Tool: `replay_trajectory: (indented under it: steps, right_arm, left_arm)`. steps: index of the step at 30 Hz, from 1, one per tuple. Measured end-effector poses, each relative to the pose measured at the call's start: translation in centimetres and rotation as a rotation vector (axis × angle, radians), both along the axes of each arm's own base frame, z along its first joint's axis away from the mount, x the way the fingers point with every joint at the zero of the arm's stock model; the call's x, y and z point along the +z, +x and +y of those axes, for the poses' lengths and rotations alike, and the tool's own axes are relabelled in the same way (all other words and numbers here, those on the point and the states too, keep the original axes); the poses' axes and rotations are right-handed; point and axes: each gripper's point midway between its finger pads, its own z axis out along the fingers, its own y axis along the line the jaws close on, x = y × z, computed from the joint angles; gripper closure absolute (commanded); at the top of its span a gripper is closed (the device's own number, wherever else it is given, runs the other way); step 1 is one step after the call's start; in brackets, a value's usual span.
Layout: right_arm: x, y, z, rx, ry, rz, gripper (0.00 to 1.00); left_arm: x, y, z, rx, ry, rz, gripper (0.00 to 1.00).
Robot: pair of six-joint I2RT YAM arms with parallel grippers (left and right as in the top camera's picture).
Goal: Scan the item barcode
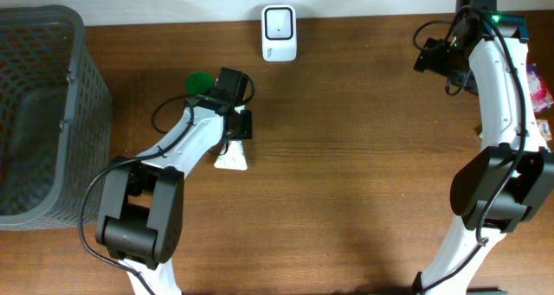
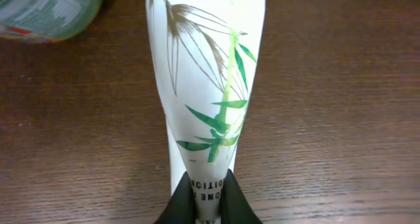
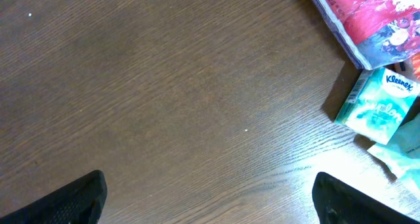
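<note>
The left gripper (image 2: 209, 199), we see in its wrist view, is pinched on the middle of the white leaf-printed tube (image 2: 207, 86), which overhead lies left of centre, half hidden; the right gripper (image 3: 210, 201) gapes wide.

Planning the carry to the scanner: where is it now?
In the overhead view the white scanner sits at the far edge of the table, near the middle, beyond and slightly right of the left pincer, which is shut on the bamboo-print packet.

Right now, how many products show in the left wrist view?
2. A white bamboo-print tube, its middle pinched in the left gripper, and a green container at the upper-left corner, mostly cut off. Others may lie outside this view.
</note>
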Motion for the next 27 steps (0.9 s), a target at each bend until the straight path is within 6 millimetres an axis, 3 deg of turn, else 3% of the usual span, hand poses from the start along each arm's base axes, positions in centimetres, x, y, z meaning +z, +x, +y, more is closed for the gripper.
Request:
replay_trajectory:
  steps: [3, 9, 12, 13, 15, 16, 20, 23, 26, 27]
  right_arm:
    - [0.0, 0.0, 0.0, 0.0, 0.0, 0.0, 0.01]
    - [0.0, 0.0, 0.0, 0.0, 0.0, 0.0, 0.01]
    - [0.0, 0.0, 0.0, 0.0, 0.0, 0.0, 0.01]
    - [0.0, 0.0, 0.0, 0.001, 0.0, 0.0, 0.01]
    - [0.0, 0.0, 0.0, 0.0, 0.0, 0.0, 0.01]
    - [0.0, 0.0, 0.0, 0.0, 0.0, 0.0, 0.01]
    - [0.0, 0.0, 0.0, 0.0, 0.0, 0.0, 0.01]
    - [0.0, 0.0, 0.0, 0.0, 0.0, 0.0, 0.01]
    - [0.0, 0.0, 0.0, 0.0, 0.0, 0.0, 0.01]
    - [0.0, 0.0, 0.0, 0.0, 0.0, 0.0, 0.01]
  left_arm:
    - [0.1, -0.4, -1.9, -0.047, -0.013, -0.007, 1.0]
    - [1.2, -2.8, -15.3, -0.196, -0.255, -0.084, 1.0]
    - [2.5, -2.4, -18.7, -0.15, -0.369, -0.143, 0.99]
    - [3.0, -2.1, -19.2, -0.117, -0.403, -0.156, 0.82]
    - [3.4, -1.6, -19.6, -0.069, -0.439, -0.171, 0.36]
    - [3.8, -1.2, -19.9, -0.057, -0.456, -0.19, 0.24]
    - [4.3, -1.4, -20.6, -0.102, -0.461, -0.192, 0.18]
    - [6.4, -1.4, -20.7, -0.15, -0.436, -0.167, 0.18]
    - [10.5, -1.2, -17.4, -0.113, -0.412, -0.159, 0.11]
    - [13.3, -0.7, -15.2, -0.079, -0.42, -0.192, 0.09]
